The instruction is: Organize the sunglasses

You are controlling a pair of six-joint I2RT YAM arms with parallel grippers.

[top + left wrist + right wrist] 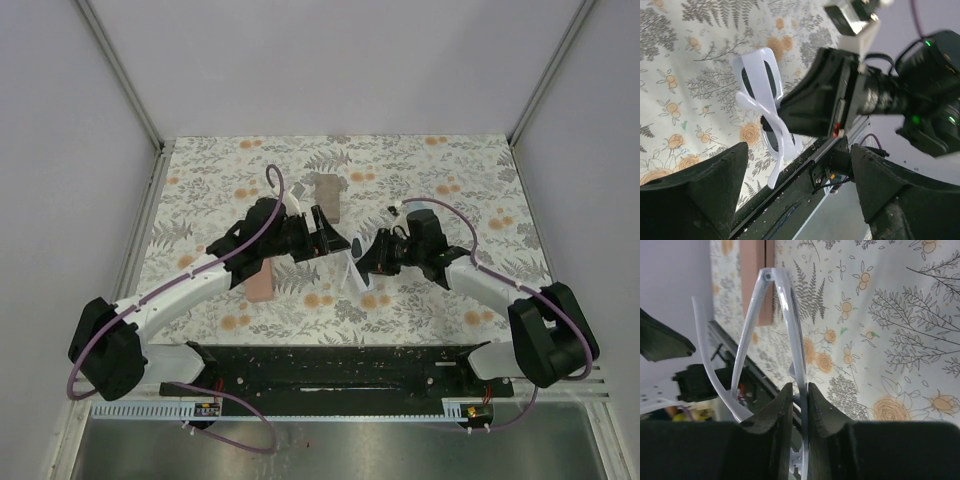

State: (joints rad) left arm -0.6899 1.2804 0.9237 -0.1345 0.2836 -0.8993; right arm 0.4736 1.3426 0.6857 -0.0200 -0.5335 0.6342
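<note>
My right gripper (800,390) is clamped on the white sunglasses (790,315). Its two fingers pinch the thin frame between them, close to the bridge. The pair stands on end in that grip, one dark lens above the other. Both arms of the pair stand away from the frame, out to the side.

From above, the pair sits near the middle of the flowered tabletop (450,170), towards the near edge, between my two grippers. I cannot tell whether its lower end touches the tabletop or hangs just over it.

My left gripper (799,147) has its jaws wide apart and holds nothing. It points at the back of the lenses from close by, without touching them.

A pink case (260,282) lies on the tabletop under my left forearm. A tan case (328,198) lies farther back, just beyond my left gripper. Both cases are apart from the white sunglasses.
</note>
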